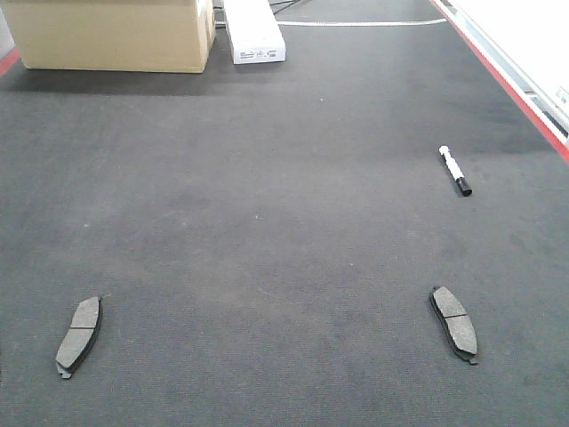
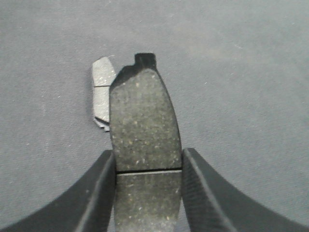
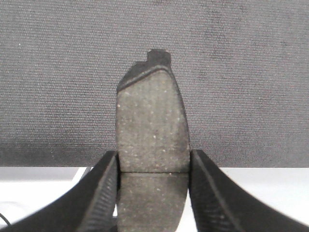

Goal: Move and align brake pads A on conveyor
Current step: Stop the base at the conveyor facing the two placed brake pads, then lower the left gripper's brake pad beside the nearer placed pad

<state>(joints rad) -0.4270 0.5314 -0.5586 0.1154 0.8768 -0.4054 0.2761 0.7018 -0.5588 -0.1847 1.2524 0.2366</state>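
Note:
Two brake pads lie flat on the dark conveyor (image 1: 284, 222), one at the near left (image 1: 80, 335) and one at the near right (image 1: 454, 322). Neither gripper shows in the front view. In the left wrist view my left gripper (image 2: 148, 159) is shut on a third brake pad (image 2: 145, 116) at its centre groove, held above the belt (image 2: 241, 72). Another pad (image 2: 101, 89) lies on the belt just behind it to the left. In the right wrist view my right gripper (image 3: 153, 162) is shut on a fourth brake pad (image 3: 152, 116) over the belt (image 3: 241, 72).
A black-and-white marker pen (image 1: 455, 170) lies on the belt at mid right. A cardboard box (image 1: 116, 31) and a white box (image 1: 253, 31) stand at the far end. A red edge strip (image 1: 507, 84) runs along the right. A pale surface (image 3: 270, 193) shows below the right gripper.

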